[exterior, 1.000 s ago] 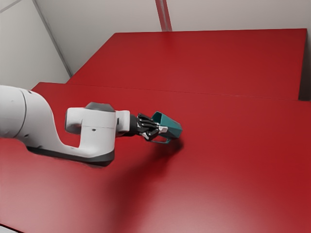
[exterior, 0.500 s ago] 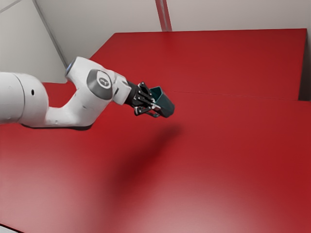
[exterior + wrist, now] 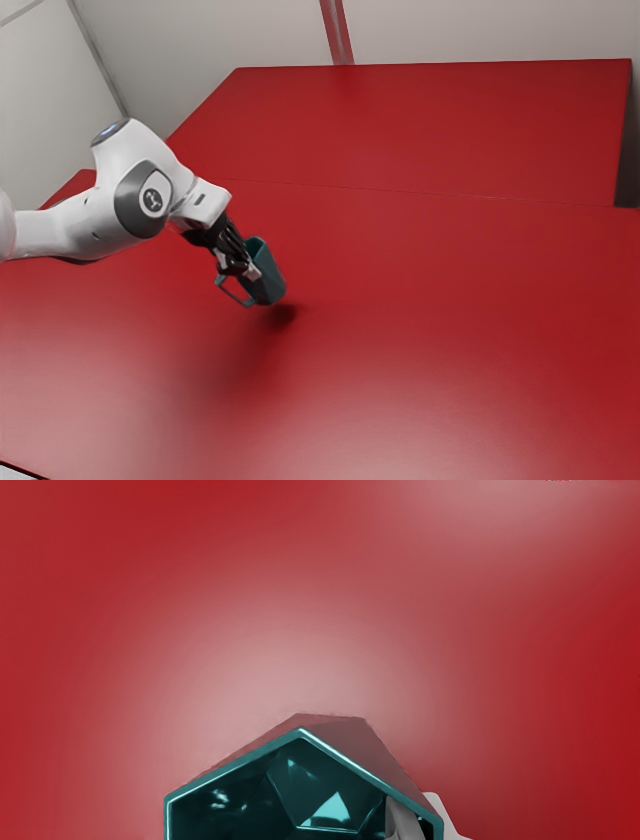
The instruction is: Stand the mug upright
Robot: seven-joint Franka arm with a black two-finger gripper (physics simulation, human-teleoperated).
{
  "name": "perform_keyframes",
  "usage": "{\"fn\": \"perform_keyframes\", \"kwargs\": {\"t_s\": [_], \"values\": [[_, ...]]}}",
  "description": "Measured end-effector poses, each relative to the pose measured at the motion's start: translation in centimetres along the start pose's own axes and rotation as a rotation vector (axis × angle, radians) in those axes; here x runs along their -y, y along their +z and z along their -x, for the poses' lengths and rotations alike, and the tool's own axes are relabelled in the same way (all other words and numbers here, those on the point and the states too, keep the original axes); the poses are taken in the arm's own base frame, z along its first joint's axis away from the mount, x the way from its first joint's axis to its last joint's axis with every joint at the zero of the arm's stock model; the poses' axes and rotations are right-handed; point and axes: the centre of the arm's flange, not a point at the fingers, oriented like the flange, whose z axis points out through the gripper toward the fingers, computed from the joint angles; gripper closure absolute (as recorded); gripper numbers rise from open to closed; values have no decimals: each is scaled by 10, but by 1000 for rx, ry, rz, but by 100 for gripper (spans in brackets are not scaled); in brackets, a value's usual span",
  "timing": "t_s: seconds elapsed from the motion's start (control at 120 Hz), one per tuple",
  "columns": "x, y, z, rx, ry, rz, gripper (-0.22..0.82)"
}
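In the exterior view my gripper (image 3: 246, 266) points down and toward the exterior view's right, shut on the wall of the teal mug (image 3: 267, 284). The mug's opening faces up with some tilt, its base is just above the red table, and the handle hangs on the exterior view's left side. The wrist view looks into the angular teal mug (image 3: 240, 805). There my gripper (image 3: 428, 816) has one grey fingertip inside the rim and the other outside, with the wall between them.
The red table (image 3: 430, 340) stretches around the mug, with a dark shadow under the mug. A second red surface (image 3: 420, 130) adjoins it farther back, in front of pale walls.
The arm has swung toward the exterior view's left, carrying the mug. After rising, the mug has come down again, and it stands much steeper than a second ago.
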Motion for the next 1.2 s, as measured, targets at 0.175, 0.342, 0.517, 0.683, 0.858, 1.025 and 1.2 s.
{"fn": "perform_keyframes", "kwargs": {"t_s": [0.175, 0.342, 0.517, 0.683, 0.858, 1.025, 1.2], "values": [[10, 4, 16, 22, -182, 1, 79], [21, 7, 34, 35, -330, -6, 79], [26, 9, 42, 42, -435, -9, 79], [31, 16, 50, 57, -517, -7, 79], [33, 23, 51, 69, -569, -3, 78], [34, 26, 51, 73, -606, 1, 59], [41, 13, 42, 53, -635, -6, 30]]}}
